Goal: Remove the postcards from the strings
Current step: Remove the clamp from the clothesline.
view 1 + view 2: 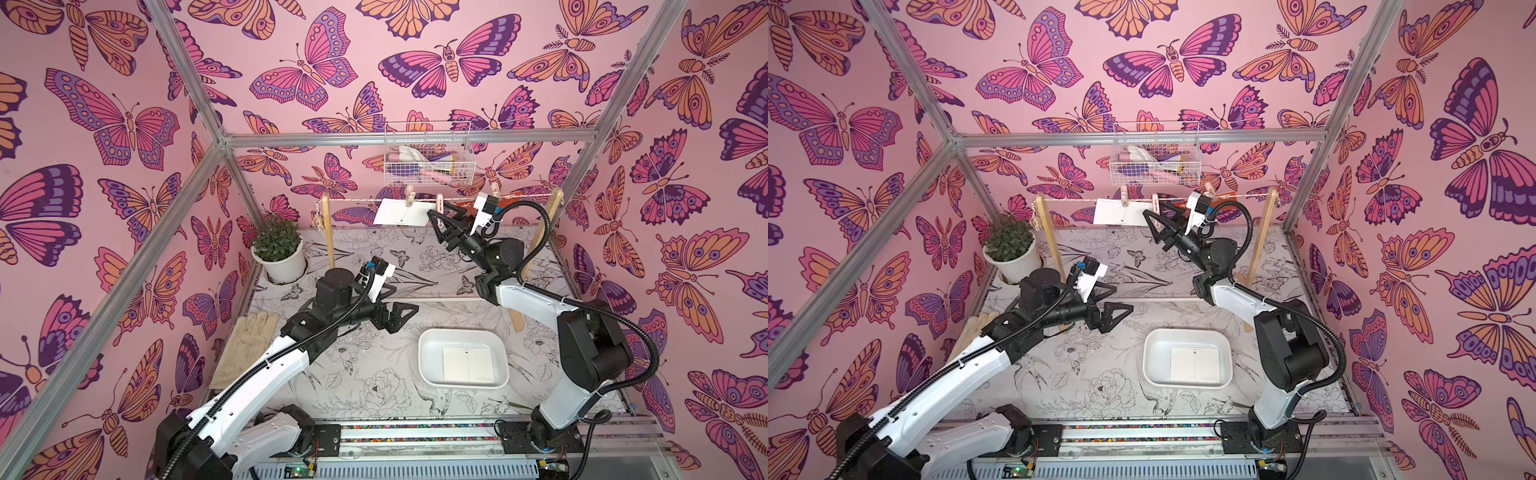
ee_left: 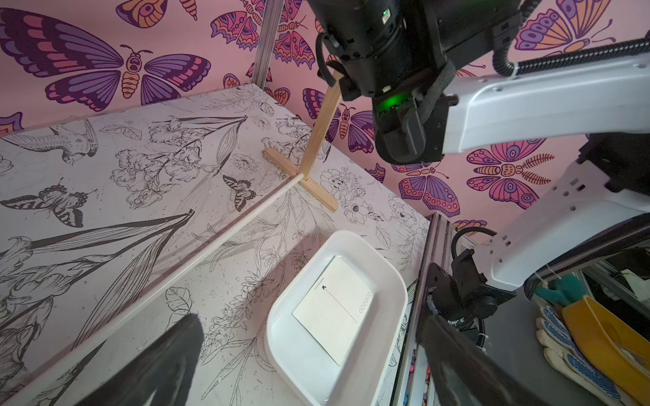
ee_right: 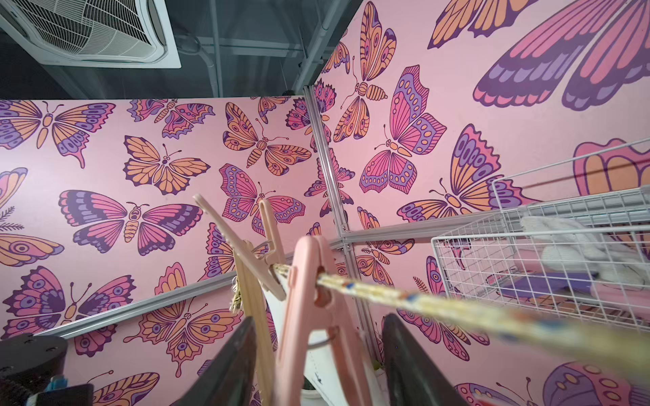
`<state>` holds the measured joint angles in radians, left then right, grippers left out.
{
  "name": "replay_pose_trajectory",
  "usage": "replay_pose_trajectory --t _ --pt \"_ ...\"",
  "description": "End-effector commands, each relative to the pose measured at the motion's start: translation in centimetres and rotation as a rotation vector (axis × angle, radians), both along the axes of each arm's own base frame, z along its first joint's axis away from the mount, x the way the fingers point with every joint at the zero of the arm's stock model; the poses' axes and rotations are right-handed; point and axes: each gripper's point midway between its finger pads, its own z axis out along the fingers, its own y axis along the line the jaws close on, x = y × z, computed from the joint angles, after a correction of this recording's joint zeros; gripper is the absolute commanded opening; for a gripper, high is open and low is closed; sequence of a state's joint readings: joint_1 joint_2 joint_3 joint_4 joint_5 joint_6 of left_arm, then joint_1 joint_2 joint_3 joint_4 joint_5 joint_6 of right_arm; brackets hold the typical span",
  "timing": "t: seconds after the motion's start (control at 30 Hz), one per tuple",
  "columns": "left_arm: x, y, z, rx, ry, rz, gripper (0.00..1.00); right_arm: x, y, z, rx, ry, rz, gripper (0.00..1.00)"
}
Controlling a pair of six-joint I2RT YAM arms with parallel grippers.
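A white postcard (image 1: 401, 212) (image 1: 1119, 212) hangs from the twine string (image 1: 353, 200) (image 3: 422, 302) by a pink clothespin (image 1: 410, 195). My right gripper (image 1: 444, 214) (image 3: 318, 318) is raised to the string, its open jaws standing either side of a second pink clothespin (image 3: 309, 281) with a gap on both sides. A red-orange postcard (image 1: 465, 206) shows partly behind that wrist. Another white postcard (image 1: 467, 363) (image 2: 334, 305) lies flat in the white tray (image 1: 424, 345). My left gripper (image 1: 405, 297) (image 2: 309, 318) hovers open and empty above the table, left of the tray.
The wooden rack posts (image 1: 328, 232) (image 1: 540, 249) stand at the back, joined low by a white dowel (image 2: 176, 260). A potted plant (image 1: 277, 249) sits back left and a beige glove (image 1: 245, 345) lies at the left edge. A wire basket (image 1: 428, 158) hangs on the wall above the string.
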<state>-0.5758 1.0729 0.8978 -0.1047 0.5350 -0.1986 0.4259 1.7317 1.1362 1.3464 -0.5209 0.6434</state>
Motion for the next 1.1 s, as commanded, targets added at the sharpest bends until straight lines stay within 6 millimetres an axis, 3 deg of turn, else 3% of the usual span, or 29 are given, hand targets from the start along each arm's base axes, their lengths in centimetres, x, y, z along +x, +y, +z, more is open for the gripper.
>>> replay_pose_trajectory --t 0.0,0.3,1.07 --pt "0.03 0.09 -0.75 0.010 0.001 -0.005 1.00 -2.04 -0.91 2.75 0.042 -0.111 -0.007 0.57" --pt "0.09 0.03 -0.84 0.009 0.005 -0.005 1.00 -2.50 -1.37 3.12 0.045 -0.120 -0.018 0.52" --pt "0.11 0.02 -0.84 0.008 0.004 -0.005 1.00 -2.64 -1.42 2.94 0.033 -0.122 -0.008 0.26"
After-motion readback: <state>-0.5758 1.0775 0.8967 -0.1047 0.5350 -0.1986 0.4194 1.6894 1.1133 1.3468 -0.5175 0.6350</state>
